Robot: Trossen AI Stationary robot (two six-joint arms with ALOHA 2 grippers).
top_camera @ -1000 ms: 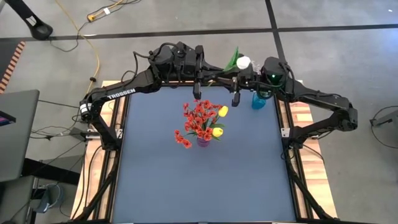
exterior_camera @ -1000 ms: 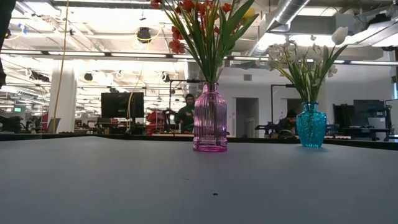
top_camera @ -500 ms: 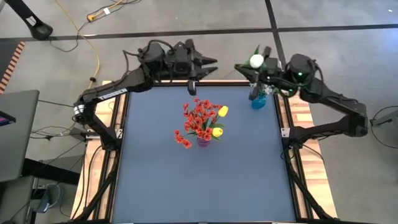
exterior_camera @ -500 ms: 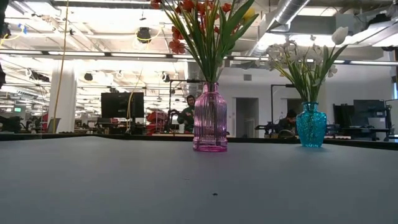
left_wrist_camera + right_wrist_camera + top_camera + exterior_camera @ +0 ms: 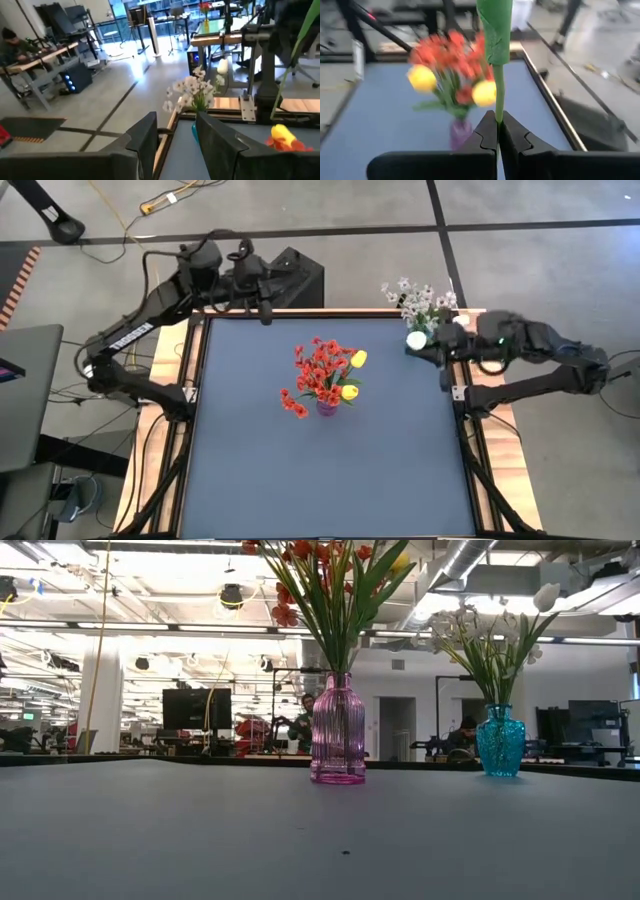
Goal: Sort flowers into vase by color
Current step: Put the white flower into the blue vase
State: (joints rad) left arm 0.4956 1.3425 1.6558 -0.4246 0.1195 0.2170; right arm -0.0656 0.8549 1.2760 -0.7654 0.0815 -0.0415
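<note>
A pink vase near the table's middle holds red blossoms and two yellow tulips. At the far right stands a blue vase with white sprays and a white tulip. My right gripper, by the right edge, is shut on the green stem of another white tulip. My left gripper hangs over the far left edge, open, with nothing between its fingers. My right gripper pinches the tulip's bare green stem between its two fingers, below a leaf. The fingers reach out roughly level toward the table's left and lie across the stem. The flower is lifted clear, and its head leans toward the table's middle.
The low view shows bare blue table top in front of both vases. A black box sits beyond the far edge. Wooden side rails border the table. People sit at desks in the room behind.
The two grippers, close together over the far middle a second ago, have parted. My left gripper has drawn back toward the far left corner. My right gripper has swung toward the right edge and a little nearer, carrying the white tulip, whose head has come from beyond the far edge to over the table.
</note>
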